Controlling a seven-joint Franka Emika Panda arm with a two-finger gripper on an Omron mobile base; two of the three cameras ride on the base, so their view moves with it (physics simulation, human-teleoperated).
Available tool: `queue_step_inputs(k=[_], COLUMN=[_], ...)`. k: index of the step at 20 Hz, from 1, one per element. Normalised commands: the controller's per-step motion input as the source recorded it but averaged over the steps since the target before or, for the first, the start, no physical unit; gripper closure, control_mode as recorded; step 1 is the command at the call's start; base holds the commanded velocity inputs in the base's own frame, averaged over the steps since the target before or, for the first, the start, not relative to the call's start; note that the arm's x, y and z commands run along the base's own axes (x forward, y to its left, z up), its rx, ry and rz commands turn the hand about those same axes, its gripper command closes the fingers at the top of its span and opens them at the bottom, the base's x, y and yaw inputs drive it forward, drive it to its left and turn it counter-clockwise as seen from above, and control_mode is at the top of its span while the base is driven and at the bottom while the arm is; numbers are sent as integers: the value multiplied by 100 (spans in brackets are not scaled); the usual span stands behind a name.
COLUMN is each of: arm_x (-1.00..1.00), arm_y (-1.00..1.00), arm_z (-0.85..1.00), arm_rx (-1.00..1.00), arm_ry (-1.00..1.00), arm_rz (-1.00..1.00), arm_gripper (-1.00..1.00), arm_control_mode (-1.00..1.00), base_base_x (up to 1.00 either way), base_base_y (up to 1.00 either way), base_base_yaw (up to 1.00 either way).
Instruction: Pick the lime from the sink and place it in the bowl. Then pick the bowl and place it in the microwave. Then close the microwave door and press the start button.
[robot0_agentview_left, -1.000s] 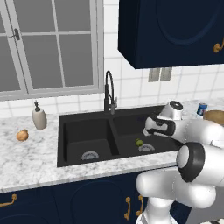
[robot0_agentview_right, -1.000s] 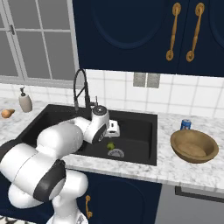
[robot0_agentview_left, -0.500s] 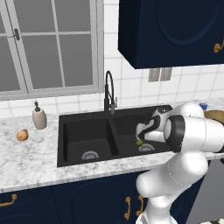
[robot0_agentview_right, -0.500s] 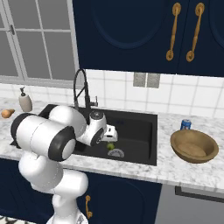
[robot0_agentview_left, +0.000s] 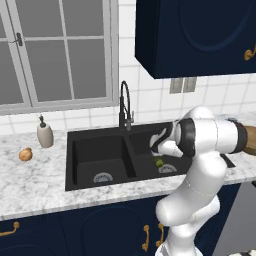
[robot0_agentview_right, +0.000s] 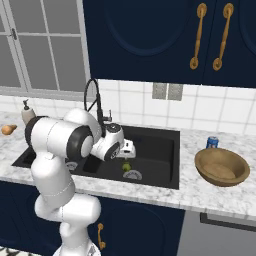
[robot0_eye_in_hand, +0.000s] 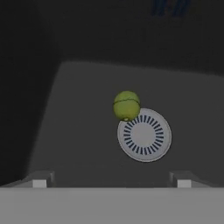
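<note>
Hovering over the right basin of the sink (robot0_agentview_right: 155, 172), the gripper (robot0_eye_in_hand: 111, 180) has its fingertips spread wide apart, holding nothing. The lime (robot0_eye_in_hand: 126, 105) lies on the basin floor, touching the far edge of the round drain (robot0_eye_in_hand: 144, 135). The bowl (robot0_agentview_right: 222, 167) sits on the counter (robot0_agentview_right: 210, 195), right of the sink.

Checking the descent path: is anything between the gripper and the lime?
Nothing: in the hand view only the drain and bare black basin floor lie between the open gripper and the lime, which rests at the drain's edge.
</note>
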Motion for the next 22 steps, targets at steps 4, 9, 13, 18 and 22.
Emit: queue_step_inputs(k=[4, 9, 13, 18, 22], arm_x=[32, 32, 31, 21, 24], arm_y=[-3, -1, -3, -3, -2], arm_z=[-36, -45, -43, -38, -32], arm_rx=[0, 0, 0, 0, 0], arm_ry=[1, 5, 1, 0, 0], arm_rz=[0, 0, 0, 0, 0], arm_gripper=[-100, -100, -100, -100, -100], arm_control_mode=[-100, -100, -100, -100, -100], base_base_x=[0, 0, 0, 0, 0], base_base_y=[0, 0, 0, 0, 0], base_base_yaw=[0, 0, 0, 0, 0])
